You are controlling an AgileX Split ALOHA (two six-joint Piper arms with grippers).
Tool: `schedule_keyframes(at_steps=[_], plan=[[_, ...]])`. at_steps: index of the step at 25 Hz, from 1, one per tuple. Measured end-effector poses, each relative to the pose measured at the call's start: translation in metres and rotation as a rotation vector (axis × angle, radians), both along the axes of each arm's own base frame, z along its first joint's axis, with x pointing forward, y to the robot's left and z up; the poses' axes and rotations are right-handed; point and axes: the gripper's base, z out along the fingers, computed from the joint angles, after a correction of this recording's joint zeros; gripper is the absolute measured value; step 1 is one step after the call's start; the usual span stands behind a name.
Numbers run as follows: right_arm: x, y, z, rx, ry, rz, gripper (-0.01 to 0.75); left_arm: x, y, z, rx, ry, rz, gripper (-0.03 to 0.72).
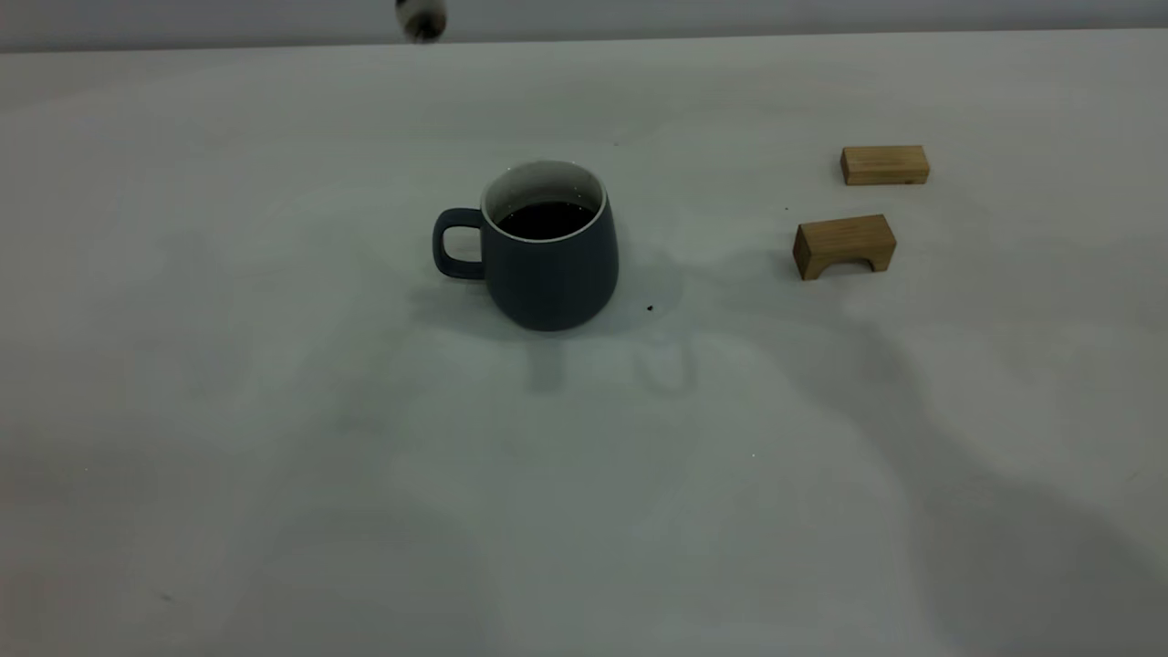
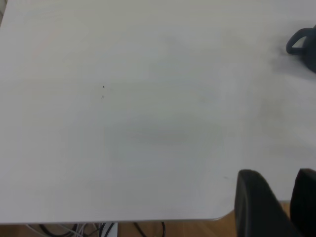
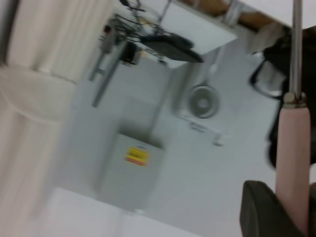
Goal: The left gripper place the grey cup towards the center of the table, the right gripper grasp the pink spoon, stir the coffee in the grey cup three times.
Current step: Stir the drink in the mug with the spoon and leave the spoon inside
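Observation:
The grey cup (image 1: 546, 245) stands upright near the middle of the table (image 1: 274, 411), handle toward the left, with dark coffee (image 1: 546, 220) inside. Neither gripper shows in the exterior view. At that view's top edge a blurred grey metal end, apparently the pink spoon's bowl (image 1: 422, 18), hangs high, behind and left of the cup. In the right wrist view my right gripper (image 3: 291, 197) is shut on the pink spoon (image 3: 292, 148) by its handle. My left gripper (image 2: 279, 175) hangs over the table's edge, far from the cup (image 2: 302, 43), open and holding nothing.
Two tan wooden blocks lie at the right of the table: a plain one (image 1: 884, 165) farther back and an arched one (image 1: 844, 245) nearer. The right wrist view faces off the table toward a fan (image 3: 202, 101) and a grey box (image 3: 129, 168).

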Motion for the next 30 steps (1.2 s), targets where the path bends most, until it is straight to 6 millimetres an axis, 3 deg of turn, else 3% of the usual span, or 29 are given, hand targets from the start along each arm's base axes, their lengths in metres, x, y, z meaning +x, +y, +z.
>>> schedule_keyframes(at_steps=[6, 16, 22, 25, 30], plan=[[0.013, -0.004, -0.04, 0.0, 0.208, -0.122, 0.096, 0.0, 0.0, 0.0, -0.001, 0.0, 0.0, 0.243], [0.025, -0.025, -0.063, -0.056, 0.422, -0.264, 0.096, 0.0, 0.0, 0.0, -0.001, 0.0, 0.0, 0.243], [0.032, -0.041, -0.101, -0.04, 0.525, -0.282, 0.096, 0.0, 0.0, 0.0, -0.001, 0.0, 0.0, 0.243], [0.033, -0.041, -0.119, -0.023, 0.515, -0.277, 0.096, 0.0, 0.0, 0.0, -0.001, 0.0, 0.0, 0.243], [0.033, -0.042, -0.13, -0.054, 0.352, -0.222, 0.096, 0.0, 0.0, 0.0, -0.001, 0.0, 0.0, 0.243]])
